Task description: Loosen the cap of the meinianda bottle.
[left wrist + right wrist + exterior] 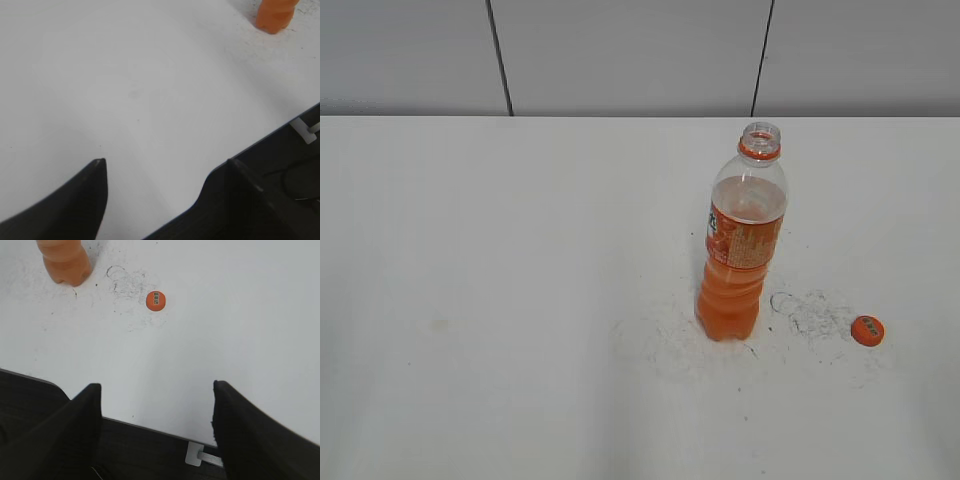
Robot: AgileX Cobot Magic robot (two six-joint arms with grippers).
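The meinianda bottle [744,240] stands upright on the white table, right of centre, with its mouth open and no cap on it. Its base shows in the left wrist view [274,16] and the right wrist view [64,262]. The orange cap [867,330] lies flat on the table to the right of the bottle; it also shows in the right wrist view [155,301]. My left gripper [165,162] is open and empty near the table's front edge. My right gripper [156,387] is open and empty, short of the cap. Neither gripper shows in the exterior view.
The white table [520,300] has dark scuff marks [810,312] around the bottle's base. A grey panelled wall [620,55] stands behind. The table's dark front edge runs under both grippers, in the left wrist view [280,165] and the right wrist view [150,440].
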